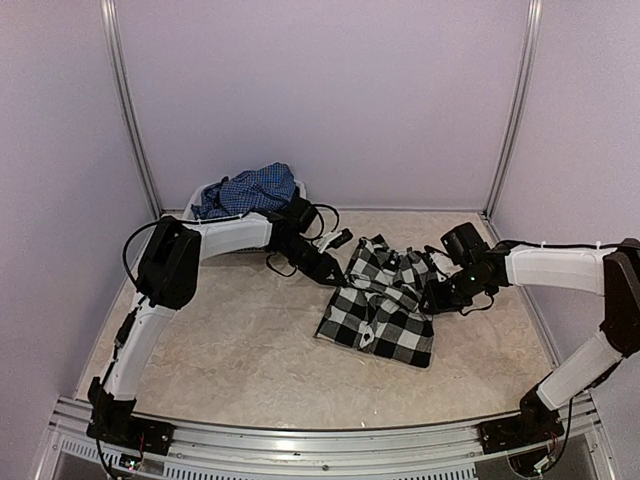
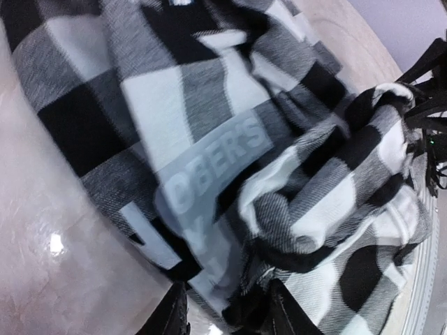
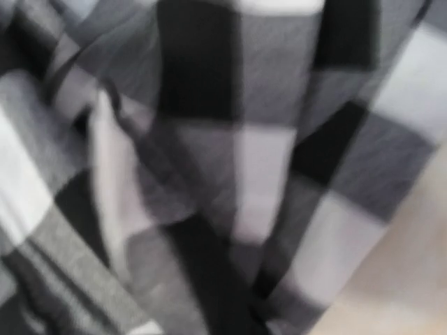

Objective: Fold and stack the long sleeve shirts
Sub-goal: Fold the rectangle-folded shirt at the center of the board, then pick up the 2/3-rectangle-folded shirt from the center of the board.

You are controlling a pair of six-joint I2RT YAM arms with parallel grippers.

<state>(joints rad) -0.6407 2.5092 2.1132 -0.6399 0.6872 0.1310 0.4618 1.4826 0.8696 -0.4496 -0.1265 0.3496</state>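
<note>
Two shirts were there, neither stacked yet. The blue shirt [image 1: 245, 190], finely checked and crumpled, sat heaped in the basket [image 1: 298, 186], well behind the left gripper [image 1: 332, 272], whose jaws stood apart. Between both grippers lay the check shirt [image 1: 385, 312], soft, bold-squared, lettered, rumpled and only part-folded. The right gripper [image 1: 437, 298] met its edge; those jaws were apart too.

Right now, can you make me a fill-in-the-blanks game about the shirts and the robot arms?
The shirt heaped in the white basket is ____. The black-and-white shirt lies on the table ____ the left gripper and the right gripper. The number of shirts lying on the table is ____.
Missing words: blue, between, one.
</note>
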